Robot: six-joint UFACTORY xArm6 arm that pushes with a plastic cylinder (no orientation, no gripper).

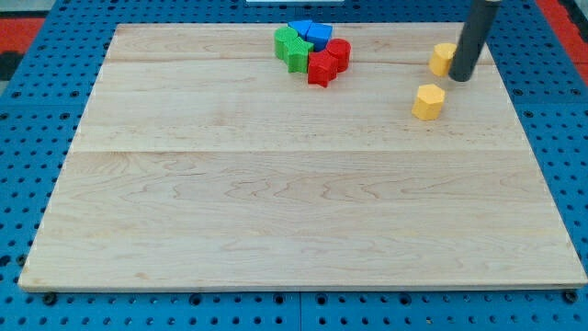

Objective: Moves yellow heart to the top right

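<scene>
Two yellow blocks sit at the view's right. One yellow block [442, 58] lies near the top right of the wooden board [294, 211], partly hidden by the rod; its shape is hard to make out. The other yellow block [428, 101] lies just below and left of it and looks more like a hexagon. My tip [460, 77] rests on the board touching the right side of the upper yellow block, above and right of the lower one.
A tight cluster sits at the top centre: two green blocks [291, 47], blue blocks [311, 33], a red star-like block [322, 68] and a red block [339, 53]. A blue pegboard [28, 138] surrounds the board.
</scene>
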